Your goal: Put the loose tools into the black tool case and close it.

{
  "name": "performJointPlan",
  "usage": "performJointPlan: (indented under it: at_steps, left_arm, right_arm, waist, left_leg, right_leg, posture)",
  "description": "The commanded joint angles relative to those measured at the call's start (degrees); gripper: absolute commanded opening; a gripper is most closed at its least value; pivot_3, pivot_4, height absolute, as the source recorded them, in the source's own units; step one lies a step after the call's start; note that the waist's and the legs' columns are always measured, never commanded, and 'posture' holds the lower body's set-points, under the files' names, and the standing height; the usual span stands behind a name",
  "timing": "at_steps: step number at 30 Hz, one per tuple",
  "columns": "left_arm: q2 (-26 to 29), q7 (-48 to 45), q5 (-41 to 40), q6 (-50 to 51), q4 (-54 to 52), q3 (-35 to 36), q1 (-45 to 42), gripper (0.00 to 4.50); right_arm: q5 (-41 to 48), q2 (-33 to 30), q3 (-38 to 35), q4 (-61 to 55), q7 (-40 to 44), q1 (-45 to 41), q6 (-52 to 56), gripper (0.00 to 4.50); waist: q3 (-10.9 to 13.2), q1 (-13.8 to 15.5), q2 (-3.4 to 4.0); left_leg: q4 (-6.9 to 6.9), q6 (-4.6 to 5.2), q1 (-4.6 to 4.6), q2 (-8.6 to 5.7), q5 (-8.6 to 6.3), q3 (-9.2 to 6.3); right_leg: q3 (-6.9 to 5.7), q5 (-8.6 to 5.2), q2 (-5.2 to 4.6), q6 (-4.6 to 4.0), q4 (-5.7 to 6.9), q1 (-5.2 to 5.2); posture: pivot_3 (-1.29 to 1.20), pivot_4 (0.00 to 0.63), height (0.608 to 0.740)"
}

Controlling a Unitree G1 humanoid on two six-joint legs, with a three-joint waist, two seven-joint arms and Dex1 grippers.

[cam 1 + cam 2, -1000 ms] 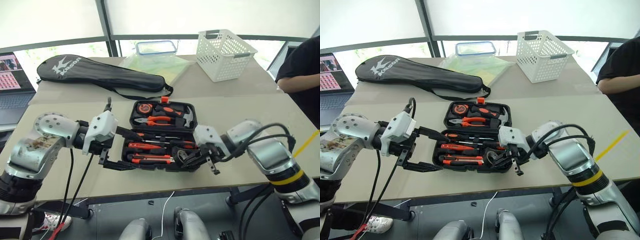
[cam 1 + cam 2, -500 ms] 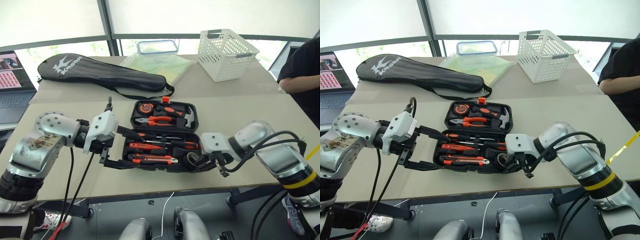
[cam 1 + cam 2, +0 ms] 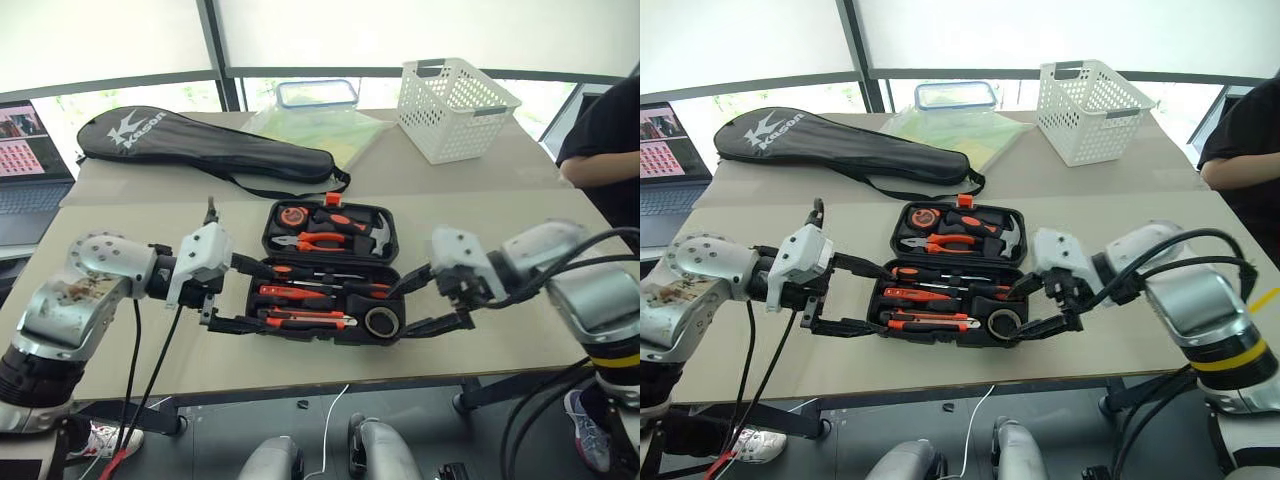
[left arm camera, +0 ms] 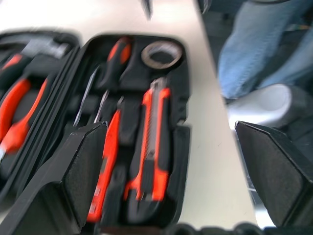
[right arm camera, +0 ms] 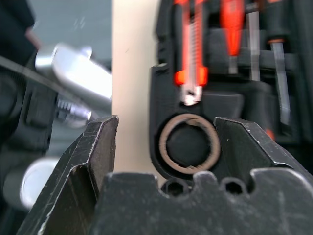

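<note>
The black tool case (image 3: 325,345) lies open at mid-table. Its near half holds screwdrivers (image 3: 288,293), an orange utility knife (image 3: 305,320) and a dark tape roll (image 3: 381,321) in the right corner slot. My left gripper (image 3: 268,298) stands open at the case's left end, one finger on each side of the near half. My right gripper (image 3: 398,313) is open at the right end, just above and beside the tape roll (image 5: 190,144), holding nothing. The left wrist view looks along the knife (image 4: 154,142) towards the roll (image 4: 161,54).
The lid half holds pliers (image 3: 315,241), a hammer and a tape measure. Behind the case are a black racket bag (image 3: 200,150), a white basket (image 3: 455,105) and a clear box (image 3: 315,93). A laptop (image 3: 30,170) is at far left, a person's arm (image 3: 600,165) at far right.
My right gripper has opened, let go of the tape roll in its slot, and pulled up and to the right. The left gripper has barely moved.
</note>
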Motion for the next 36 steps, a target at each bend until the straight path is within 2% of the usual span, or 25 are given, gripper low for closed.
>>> performJointPlan:
  at_steps: [1,2,6,11,12,17,21,29,36]
  left_arm:
    - [1.1,4.8,4.6,-3.9,6.8,3.9,2.3,3.97]
    - [1.0,5.5,5.3,-4.4,8.3,4.3,2.7,3.8]
    - [-0.4,9.2,10.2,-9.3,15.9,3.1,2.9,2.29]
    - [-3.3,9.8,14.2,-13.9,20.3,-0.8,1.2,0.43]
    - [-4.2,10.0,15.1,-14.5,21.3,-1.6,0.5,0.13]
    - [-9.3,11.2,17.3,-14.8,23.2,-5.2,-2.3,0.03]
    - [-11.5,9.9,16.0,-13.9,20.8,-5.5,-2.0,0.03]
    - [-10.6,4.1,10.0,-9.7,10.5,-4.5,3.5,0.03]
    - [-8.1,3.9,11.5,-10.5,6.6,-3.7,9.3,0.03]
  right_arm:
    - [-1.1,2.1,-5.0,5.2,-8.7,2.3,0.3,3.19]
    - [-1.4,2.7,-5.4,6.2,-10.4,2.8,0.3,3.0]
    - [-3.1,5.0,-5.9,11.2,-15.6,5.0,-1.9,1.68]
    - [-7.1,7.0,-3.3,18.1,-17.5,4.5,-9.5,0.0]
    - [-7.8,7.4,-2.6,19.4,-17.4,4.1,-10.9,0.0]
    - [-10.5,10.0,0.6,23.0,-16.4,2.1,-16.0,0.0]
    - [-10.7,11.1,1.8,22.8,-14.3,1.9,-18.5,0.0]
    - [-7.7,9.4,-0.1,14.8,-8.0,6.7,-22.1,0.0]
    - [-9.6,7.0,-0.9,10.0,-7.8,13.4,-23.9,0.0]
  waist:
    - [0.0,0.0,0.0]
    - [0.0,0.0,-0.01]
    - [0.0,0.0,0.01]
    - [0.0,0.2,0.01]
    - [0.0,0.1,0.01]
    - [0.0,0.0,0.0]
    - [0.0,-0.3,0.0]
    - [0.0,-0.4,0.0]
    - [0.0,-0.3,0.0]
  left_leg:
    - [0.0,0.0,0.05,0.0,0.0,0.01]
    - [-0.03,0.0,0.06,0.0,0.0,0.02]
    - [-0.05,0.0,0.08,0.01,0.0,0.05]
    - [-0.04,0.01,0.02,-0.06,0.01,0.09]
    - [-0.03,0.01,0.02,-0.08,0.01,0.09]
    - [-0.03,0.01,0.03,-0.04,0.01,0.11]
    - [-0.02,0.01,0.02,-0.01,0.01,0.13]
    - [-0.04,0.02,-0.16,0.02,0.01,0.02]
    - [-0.03,0.01,-0.16,0.01,0.0,0.05]
  right_leg:
    - [0.01,0.0,0.0,0.0,0.01,0.03]
    - [0.02,0.0,0.0,0.0,0.01,0.03]
    - [0.02,0.0,0.02,-0.01,0.03,0.01]
    - [-0.06,0.01,0.03,0.01,0.04,-0.01]
    - [-0.07,0.01,0.03,0.02,0.03,0.0]
    - [-0.04,0.02,0.02,0.01,0.04,0.01]
    - [0.01,0.03,0.0,0.01,0.07,0.0]
    - [-0.03,0.03,0.01,0.01,0.07,-0.12]
    - [-0.03,0.03,0.0,0.01,0.04,-0.17]
  posture:
    - [0.0,0.15,0.74]
    - [0.0,0.15,0.74]
    - [0.0,0.15,0.74]
    - [0.0,0.15,0.74]
    - [0.0,0.15,0.74]
    - [0.0,0.15,0.74]
    - [0.0,0.15,0.74]
    - [0.0,0.15,0.74]
    - [0.0,0.15,0.74]
